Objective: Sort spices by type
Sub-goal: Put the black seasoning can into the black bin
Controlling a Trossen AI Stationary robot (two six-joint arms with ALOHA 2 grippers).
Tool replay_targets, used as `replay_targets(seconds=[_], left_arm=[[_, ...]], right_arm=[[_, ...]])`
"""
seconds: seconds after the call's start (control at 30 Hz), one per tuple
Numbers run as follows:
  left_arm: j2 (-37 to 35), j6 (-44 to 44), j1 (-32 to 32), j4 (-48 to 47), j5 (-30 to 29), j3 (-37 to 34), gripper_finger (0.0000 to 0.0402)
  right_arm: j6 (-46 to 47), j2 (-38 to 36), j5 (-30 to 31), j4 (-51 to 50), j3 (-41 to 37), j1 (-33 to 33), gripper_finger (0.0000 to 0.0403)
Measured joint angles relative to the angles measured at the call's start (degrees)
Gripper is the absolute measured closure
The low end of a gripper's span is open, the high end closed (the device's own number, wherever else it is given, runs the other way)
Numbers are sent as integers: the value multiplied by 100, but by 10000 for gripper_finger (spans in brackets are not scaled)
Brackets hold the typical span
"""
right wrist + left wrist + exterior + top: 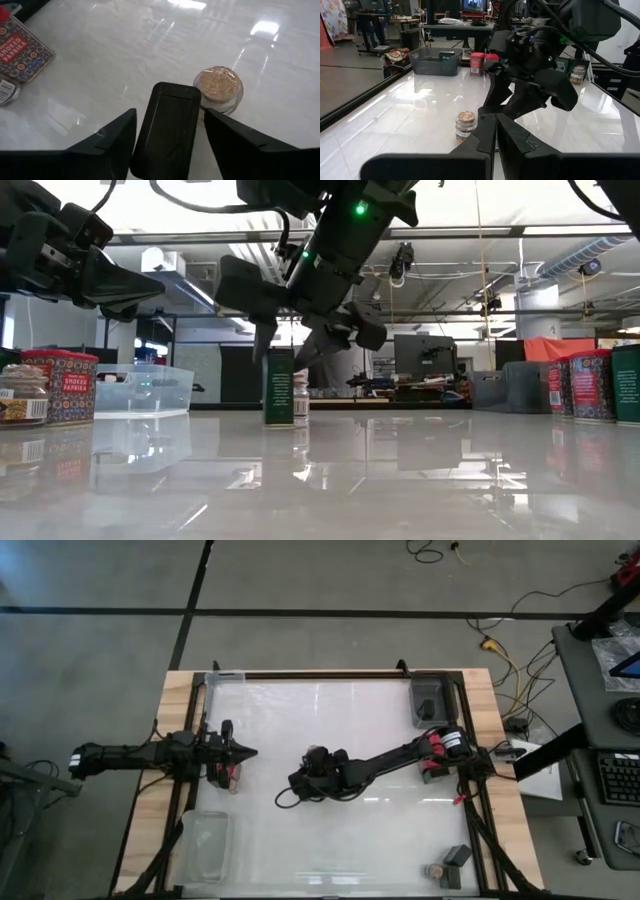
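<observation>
A dark green boxy spice container (169,127) stands upright on the table with a round tan-topped jar (218,88) right beside it. In the low view the box (279,388) and the jar (300,396) stand near the table's middle. My right gripper (170,112) hangs over them, open, pointing down, one finger on either side of the box top; no touch shows. It is also in the high view (292,788). My left gripper (247,752) is shut and hovers at the table's left, above a red tin and a jar (232,776).
Clear trays sit at the near-left corner (205,842) and the far-left corner (225,678), and a dark tray at the far right (430,698). More spices stand at the near right (450,865). A red paprika tin (22,46) shows near the left arm.
</observation>
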Motion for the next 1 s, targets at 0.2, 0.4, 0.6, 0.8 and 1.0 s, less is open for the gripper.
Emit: replay_targets(seconds=[0.2, 0.4, 0.6, 0.8, 1.0], left_arm=[[0, 0, 0, 2, 1, 0, 401], [0, 2, 0, 2, 0, -1, 401], [0, 0, 0, 2, 0, 0, 401], [0, 0, 1, 1, 0, 1, 401], [0, 1, 2, 2, 0, 1, 402]], right_arm=[[-78, 2, -72, -2, 0, -27, 229], [-74, 2, -118, -110, 0, -38, 259], [-78, -12, -116, -129, 0, -38, 272], [-271, -304, -470, -366, -11, -38, 261], [-292, -980, -578, -1271, -11, -22, 274]])
